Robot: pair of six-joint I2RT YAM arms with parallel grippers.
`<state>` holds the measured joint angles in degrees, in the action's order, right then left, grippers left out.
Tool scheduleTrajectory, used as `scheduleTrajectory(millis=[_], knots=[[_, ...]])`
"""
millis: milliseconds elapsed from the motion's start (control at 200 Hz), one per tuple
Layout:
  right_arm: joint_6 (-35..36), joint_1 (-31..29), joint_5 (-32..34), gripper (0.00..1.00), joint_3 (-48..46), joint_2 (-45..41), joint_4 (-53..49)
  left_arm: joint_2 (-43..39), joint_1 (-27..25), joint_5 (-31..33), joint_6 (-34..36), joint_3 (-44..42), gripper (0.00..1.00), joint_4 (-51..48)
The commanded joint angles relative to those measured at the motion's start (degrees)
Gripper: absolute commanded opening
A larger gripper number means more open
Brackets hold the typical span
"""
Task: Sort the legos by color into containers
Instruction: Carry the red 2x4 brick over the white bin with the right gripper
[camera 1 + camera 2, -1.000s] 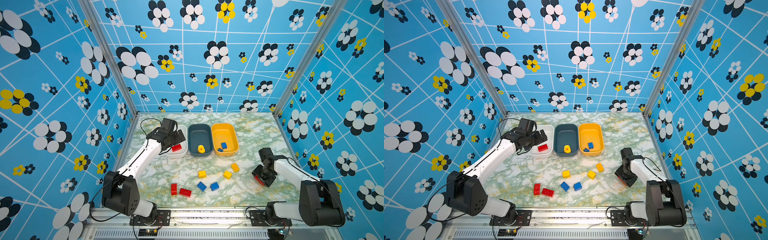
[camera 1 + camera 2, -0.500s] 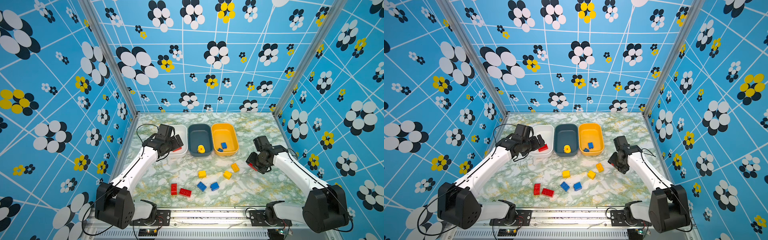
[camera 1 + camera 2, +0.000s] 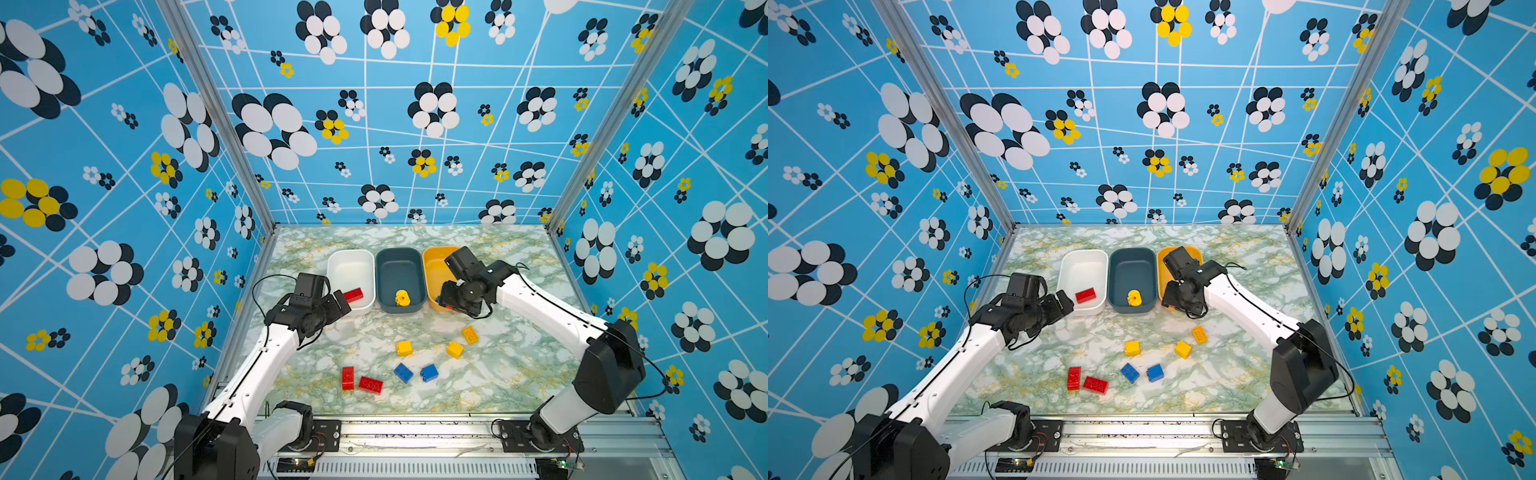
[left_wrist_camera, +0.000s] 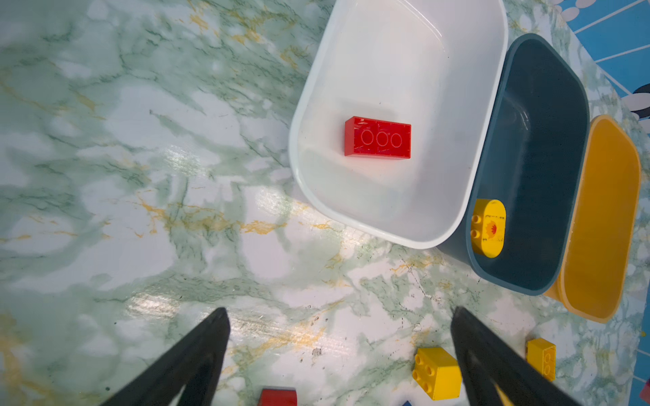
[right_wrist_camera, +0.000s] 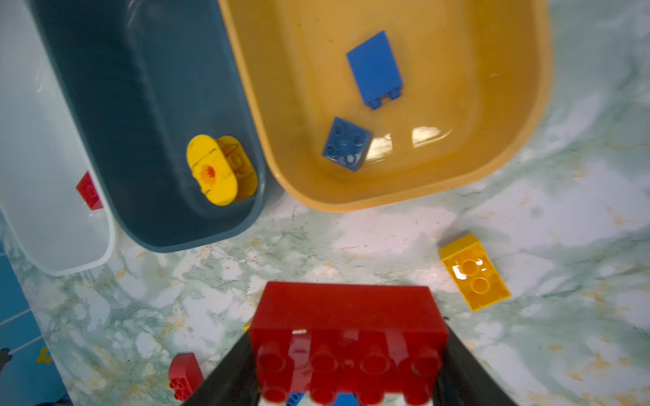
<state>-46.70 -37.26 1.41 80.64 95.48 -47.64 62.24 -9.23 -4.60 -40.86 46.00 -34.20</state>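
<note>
- While the right hand [image 5: 348, 372] hangs at the near end of the yellow-orange tub [image 3: 432, 259], its black fingers [image 5: 230, 374] are pinching a long red brick [image 5: 348, 313] by its two short ends, with the studs turned toward the wrist camera.
- In the right wrist view, that brick sits above bare marble desk [image 3: 519, 365], just short of the tubs' near rims.
- Look inside the yellow-orange tub: two blue bricks, a flat-sided one [image 5: 374, 68] further in and a square one [image 5: 347, 144] nearer the rim, lying apart.
- Over on the other side, the left hand [image 4: 337, 351] is spread wide and carries nothing, with desk and loose bricks showing between its fingers [image 4: 197, 358].
- In both top views it hovers beside the near left corner of the white tub [image 3: 349, 255].
- That white tub holds a single red block [image 4: 378, 137], flat on the tub floor with three rings on its upper face.
- The dark teal tub [image 3: 399, 253] stands in the middle of the row, snug against the white one. The rounded yellow piece [image 4: 488, 228] with its red mark rests at the near end.
- Out on the open desk are three loose yellow bricks [image 3: 454, 349], strung out toward the right arm.
- Closer to the front edge, a pair of blue bricks [image 3: 403, 372] lie side by side.
- Left of those is a pair of red bricks [image 3: 348, 378], just beside each other.
</note>
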Motion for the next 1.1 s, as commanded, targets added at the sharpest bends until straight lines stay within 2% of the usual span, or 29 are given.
scheduleTrajectory(millis=[0,315,660,920,1094], knots=[[2.41,-3.23,-1.59,0.53,6.28,4.55,0.25,-2.21,2.05,-4.31,0.69,-3.07,0.99,0.33],[6.43,-10.18,-6.28,0.53,28.96,20.91,-0.87,-4.58,5.17,-8.76,2.00,-8.67,0.99,-0.13],[9.24,-12.67,-9.81,0.54,51.09,37.81,-3.38,-4.67,5.55,-9.64,1.78,-9.49,0.99,0.27],[8.85,-12.64,-11.59,0.54,64.38,48.72,-5.01,-4.68,5.54,-10.25,1.82,-9.77,0.99,-0.17],[8.14,-12.60,-11.69,0.57,66.59,52.02,-3.30,-4.67,5.57,-9.92,1.97,-9.80,0.99,-1.50]])
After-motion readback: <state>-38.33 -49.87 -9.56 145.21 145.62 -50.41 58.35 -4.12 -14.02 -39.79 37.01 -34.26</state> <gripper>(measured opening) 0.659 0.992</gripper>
